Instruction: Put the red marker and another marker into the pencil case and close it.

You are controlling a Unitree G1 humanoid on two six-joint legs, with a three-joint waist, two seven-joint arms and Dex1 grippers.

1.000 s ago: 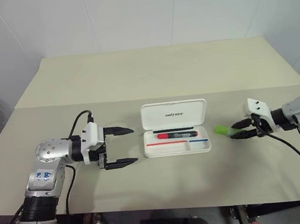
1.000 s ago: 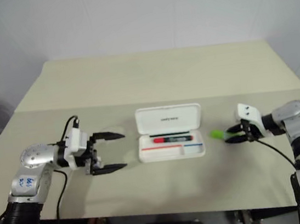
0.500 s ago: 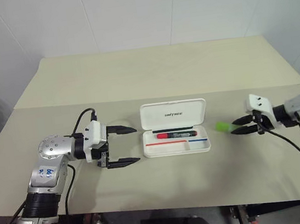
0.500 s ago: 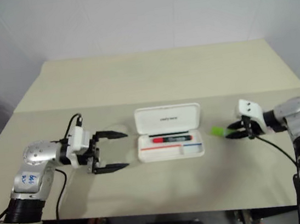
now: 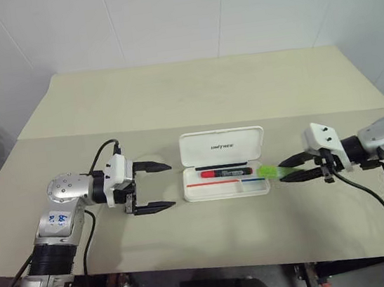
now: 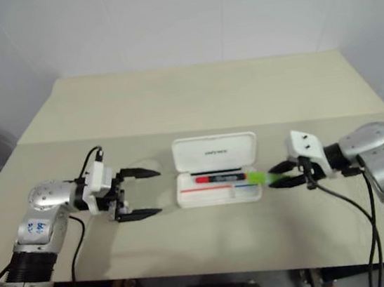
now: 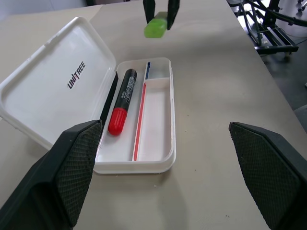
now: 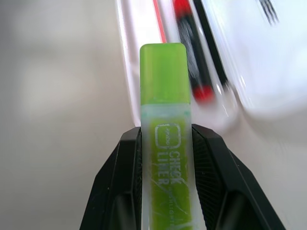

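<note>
The white pencil case [image 5: 258,186] lies open at the table's middle, its lid [image 5: 222,146] tilted back. The red marker [image 5: 226,173] lies in the tray's rear compartment, also clear in the left wrist view [image 7: 123,101]. My right gripper [image 5: 296,169] is shut on the lime-green marker [image 5: 270,171], whose free end hangs over the case's right end; the right wrist view shows the green marker [image 8: 164,139] pinched between both fingers. My left gripper [image 5: 154,186] stands open a short way left of the case, nothing between its fingers.
A seam [image 5: 71,136] crosses the beige table behind the case. The front edge [image 5: 215,262] runs close below both arms. White walls stand behind.
My right gripper has carried the green marker a little left, from just right of the case to its right end. The left gripper stays put.
</note>
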